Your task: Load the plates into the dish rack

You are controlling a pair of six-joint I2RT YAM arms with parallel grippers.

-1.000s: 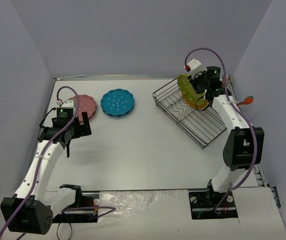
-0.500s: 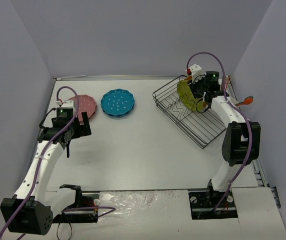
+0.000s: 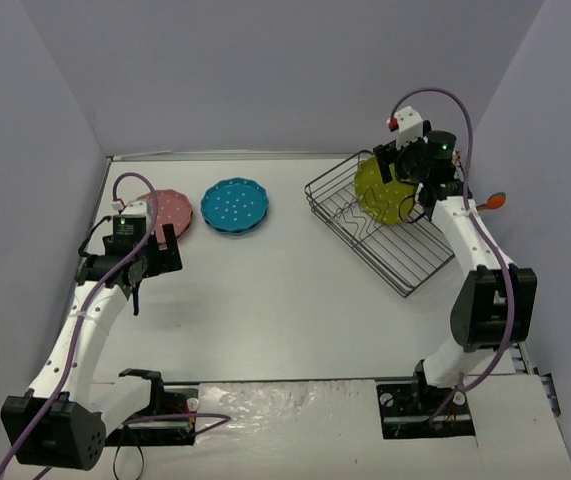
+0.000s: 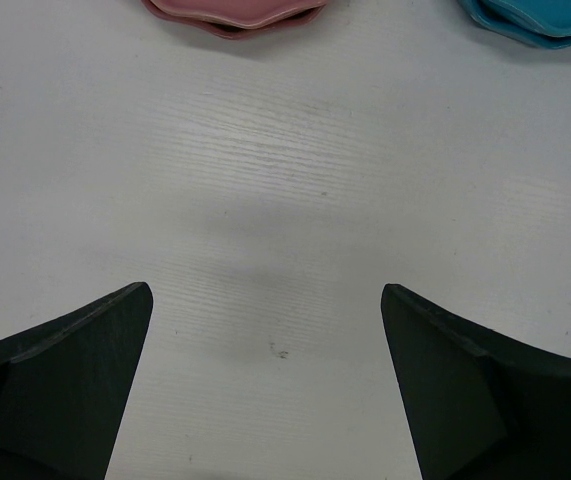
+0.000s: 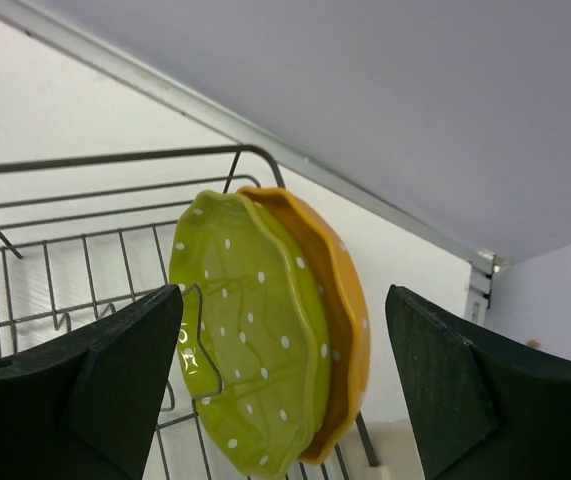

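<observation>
The dark wire dish rack (image 3: 406,262) stands at the back right. A yellow-green dotted plate (image 3: 375,189) stands on edge in it, leaning on an orange plate (image 5: 342,292) right behind. In the right wrist view the yellow-green plate (image 5: 248,338) sits between the rack's wires (image 5: 115,160). My right gripper (image 3: 402,166) hovers just above these plates, open, its fingers (image 5: 115,370) clear of them on both sides. A pink plate (image 3: 172,210) and a blue plate (image 3: 235,205) lie flat at the back left. My left gripper (image 3: 163,250) is open over bare table, a little short of the pink plate (image 4: 235,12).
Purple-grey walls close in the table on three sides, with a metal rail (image 5: 265,135) along the back edge. A small orange-red object (image 3: 494,200) sticks out by the right wall beside the rack. The blue plate's edge (image 4: 535,22) shows at the upper right of the left wrist view.
My right gripper has opened and let go of the yellow-green plate, which now stands in the rack against the orange one. The gripper has lifted away. The left arm has not moved.
</observation>
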